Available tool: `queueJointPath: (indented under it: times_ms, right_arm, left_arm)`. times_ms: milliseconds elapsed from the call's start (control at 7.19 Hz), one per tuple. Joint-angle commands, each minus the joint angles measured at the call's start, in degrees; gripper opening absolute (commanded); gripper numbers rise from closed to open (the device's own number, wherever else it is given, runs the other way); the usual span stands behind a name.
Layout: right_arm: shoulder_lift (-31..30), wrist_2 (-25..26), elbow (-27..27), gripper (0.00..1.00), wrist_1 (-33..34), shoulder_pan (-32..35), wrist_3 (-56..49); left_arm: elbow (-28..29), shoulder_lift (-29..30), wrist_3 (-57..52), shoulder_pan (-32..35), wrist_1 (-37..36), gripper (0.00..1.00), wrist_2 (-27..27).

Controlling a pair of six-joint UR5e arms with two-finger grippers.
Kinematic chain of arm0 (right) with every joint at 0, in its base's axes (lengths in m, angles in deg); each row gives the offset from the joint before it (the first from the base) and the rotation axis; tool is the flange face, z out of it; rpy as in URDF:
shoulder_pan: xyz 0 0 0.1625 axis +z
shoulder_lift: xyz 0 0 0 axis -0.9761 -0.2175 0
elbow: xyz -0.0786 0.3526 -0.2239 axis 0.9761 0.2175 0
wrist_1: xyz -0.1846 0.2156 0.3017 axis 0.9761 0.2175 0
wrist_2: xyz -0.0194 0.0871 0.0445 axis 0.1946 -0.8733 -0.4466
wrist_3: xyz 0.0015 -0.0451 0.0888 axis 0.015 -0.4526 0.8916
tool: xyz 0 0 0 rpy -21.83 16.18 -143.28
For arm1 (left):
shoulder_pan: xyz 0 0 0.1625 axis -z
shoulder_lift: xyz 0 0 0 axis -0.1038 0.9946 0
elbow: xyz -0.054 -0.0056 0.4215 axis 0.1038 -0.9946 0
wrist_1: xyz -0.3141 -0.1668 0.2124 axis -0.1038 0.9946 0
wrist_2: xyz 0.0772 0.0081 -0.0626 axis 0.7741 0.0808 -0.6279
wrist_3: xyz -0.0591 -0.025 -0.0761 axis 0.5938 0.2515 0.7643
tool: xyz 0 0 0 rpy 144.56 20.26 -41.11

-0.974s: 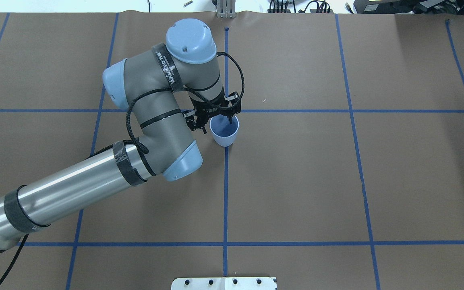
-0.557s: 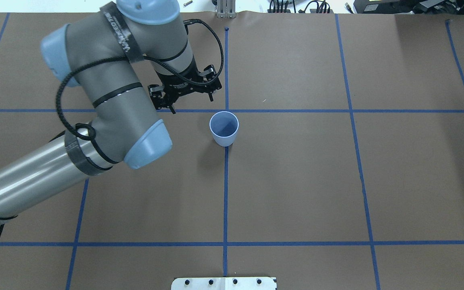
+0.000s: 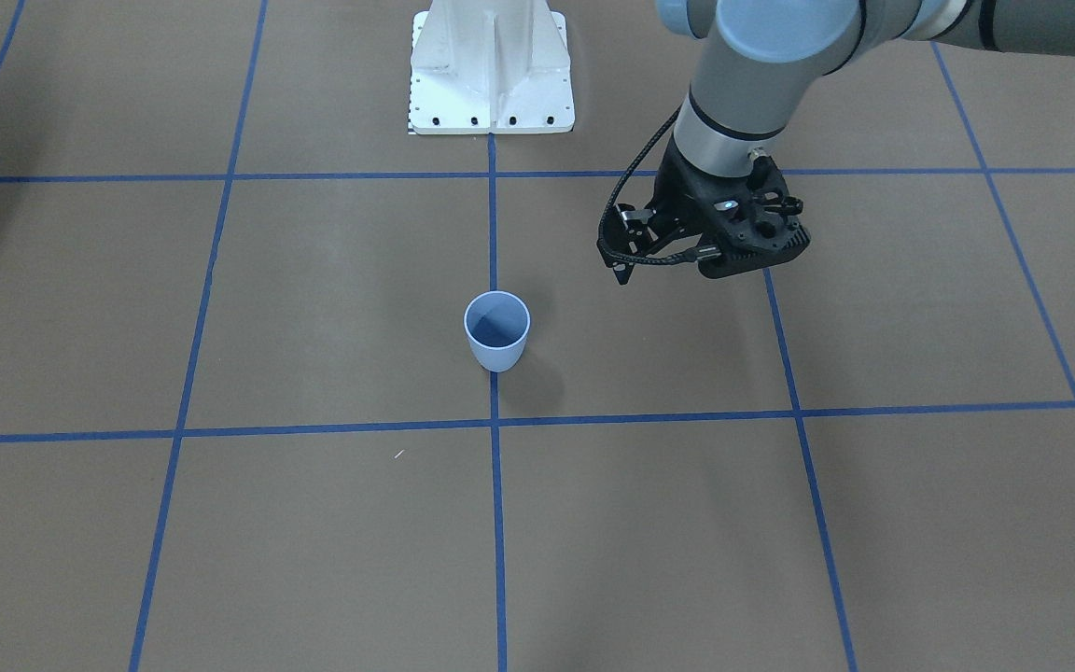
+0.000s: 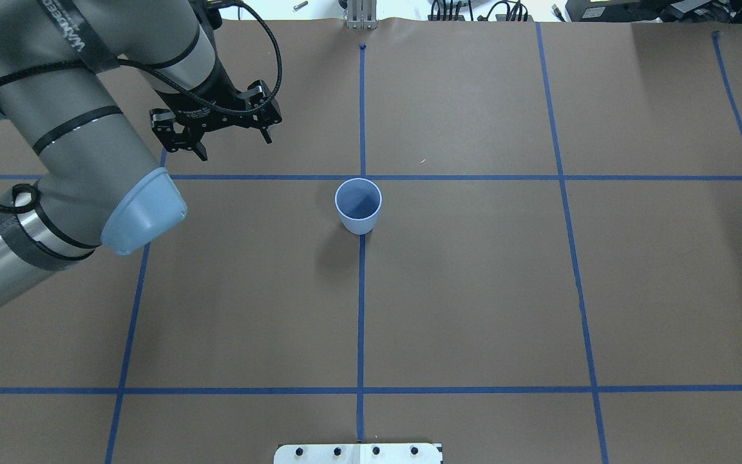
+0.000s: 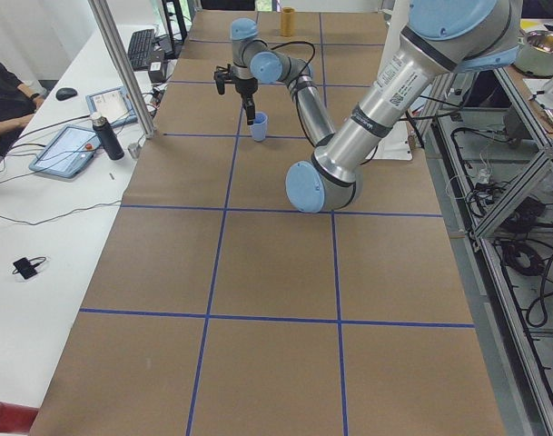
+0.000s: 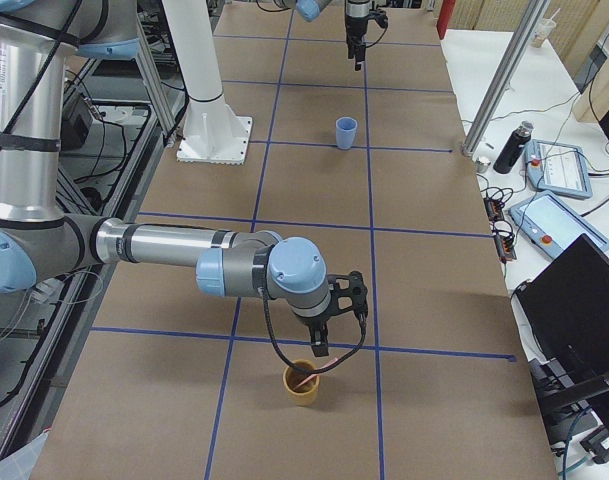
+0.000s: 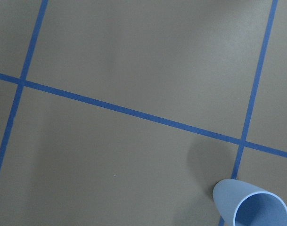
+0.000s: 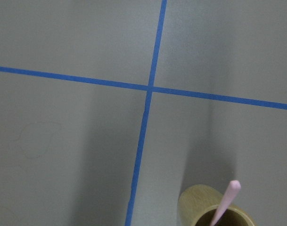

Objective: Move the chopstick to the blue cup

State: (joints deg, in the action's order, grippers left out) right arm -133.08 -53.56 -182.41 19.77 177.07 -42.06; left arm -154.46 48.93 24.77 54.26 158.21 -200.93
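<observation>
Two arms stand at a brown paper-covered table (image 4: 474, 290) ruled with blue tape lines (image 4: 361, 309). At the upper left of the overhead view the left arm (image 4: 75, 148) enters the frame. Its left tool (image 4: 236, 148) hangs above the table with both black fingers pointing down, spread wide apart, with nothing between them. It sits above the horizontal tape line, well apart from the cup. Toward the middle of that view the blue cup (image 4: 358, 206) stands upright on the vertical tape line, just below a crossing of two lines. Its mouth faces up, its blue inside shows down to the bottom, and a soft shadow falls at its lower left. The left wrist view shows this cup at its lower right corner. The far right end of the table shows best in the exterior right view. At the lower middle of that frame the right arm (image 6: 164, 243) holds the right tool (image 6: 334, 335) just over a tan cup (image 6: 302, 385). I cannot tell from there whether its fingers are apart or together, but they hold nothing. The pink chopstick (image 8: 225, 202) stands leaning in that tan cup, its top end above the rim at the lower right of the right wrist view. Near the right edge of the exterior right view a dark bottle (image 6: 511, 147) stands upright beside a metal post (image 6: 507, 75).
</observation>
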Motion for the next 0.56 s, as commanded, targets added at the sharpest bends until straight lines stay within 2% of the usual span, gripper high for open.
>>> queueJointPath:
  times_ms: [0,139,418]
  right_arm:
    - [-1.6,3.6,1.2,1.00,-0.6,1.3,-6.1]
    - [-0.5,4.5,3.8,1.00,-0.9,1.3,-9.5]
    - [1.3,4.9,9.9,1.00,-11.5,1.3,-9.9]
  left_arm:
    - [-0.4,-0.9,-0.7,1.2,0.0,0.99,-0.6]
    - [-0.8,-0.9,-0.7,1.2,-0.9,0.99,-0.6]
    - [-3.4,-2.6,-1.2,1.7,-3.3,0.99,-0.6]
